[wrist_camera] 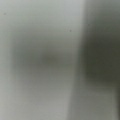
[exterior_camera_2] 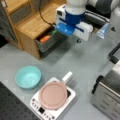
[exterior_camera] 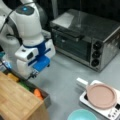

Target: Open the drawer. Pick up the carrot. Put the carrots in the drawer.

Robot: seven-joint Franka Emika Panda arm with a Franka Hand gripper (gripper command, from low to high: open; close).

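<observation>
The drawer stands pulled out of the wooden-topped cabinet. The orange carrot lies inside it, near the front wall. Further back in the drawer are a green vegetable and a yellow one. My gripper hangs over the table beside the drawer, a short way from the carrot. In a front view the arm's white and blue wrist housing covers the fingers. The wrist view holds only blurred grey surfaces.
A silver toaster oven stands on the grey table. A white cooker base carries a pink pan with a white handle. A teal bowl sits beside it.
</observation>
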